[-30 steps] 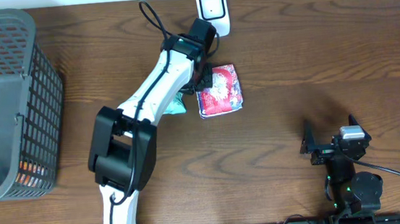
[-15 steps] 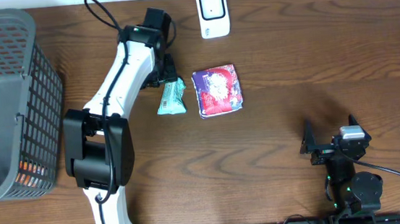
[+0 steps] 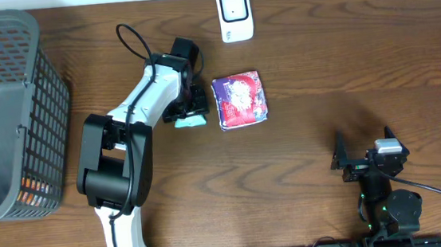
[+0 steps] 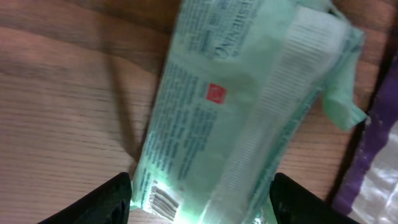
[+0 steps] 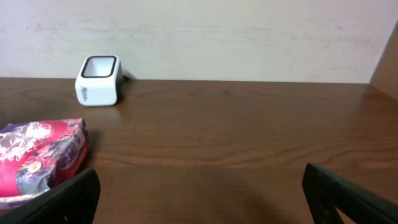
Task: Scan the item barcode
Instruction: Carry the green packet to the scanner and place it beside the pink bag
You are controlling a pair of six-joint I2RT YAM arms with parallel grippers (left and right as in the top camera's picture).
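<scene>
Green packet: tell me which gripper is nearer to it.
Left. The left gripper is directly over the green packet, with its fingers open on either side of it. The right gripper is far away, off to the right.

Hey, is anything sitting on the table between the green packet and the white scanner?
Nothing visible does: only bare table lies between the green packet and the scanner. The red pouch lies beside the packet, off that line.

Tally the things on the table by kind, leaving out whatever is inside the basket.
Packets: 2 (green packet, red packet)
Scanner: 1
Basket: 1
Total: 4
</scene>
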